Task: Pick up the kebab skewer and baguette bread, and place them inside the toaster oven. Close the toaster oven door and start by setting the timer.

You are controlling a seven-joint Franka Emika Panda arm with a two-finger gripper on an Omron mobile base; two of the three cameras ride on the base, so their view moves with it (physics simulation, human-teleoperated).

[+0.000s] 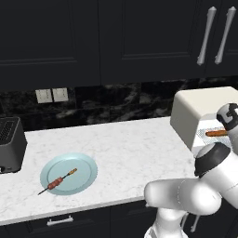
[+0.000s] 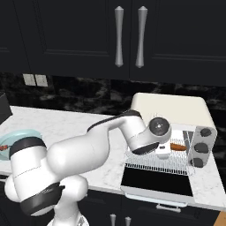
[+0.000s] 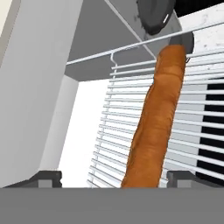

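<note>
The orange-brown baguette bread (image 3: 157, 118) lies on the wire rack (image 3: 109, 131) inside the cream-white toaster oven (image 2: 172, 108), also visible through its opening (image 1: 216, 133). My gripper (image 3: 116, 178) hovers over the near end of the baguette, open, its fingertips (image 3: 48, 177) standing wide apart on either side without touching it. The toaster oven door (image 2: 156, 181) hangs open, folded down flat in front of the rack. The kebab skewer (image 1: 59, 181) rests on a pale blue plate (image 1: 86, 169) far to the left on the counter.
Three dark knobs (image 2: 201, 145) run down the oven's right side. A black slot toaster (image 1: 9, 144) stands at the counter's left end. White marble counter (image 1: 125, 144) stretches between plate and oven. Dark cabinets with long handles (image 2: 119, 37) hang above.
</note>
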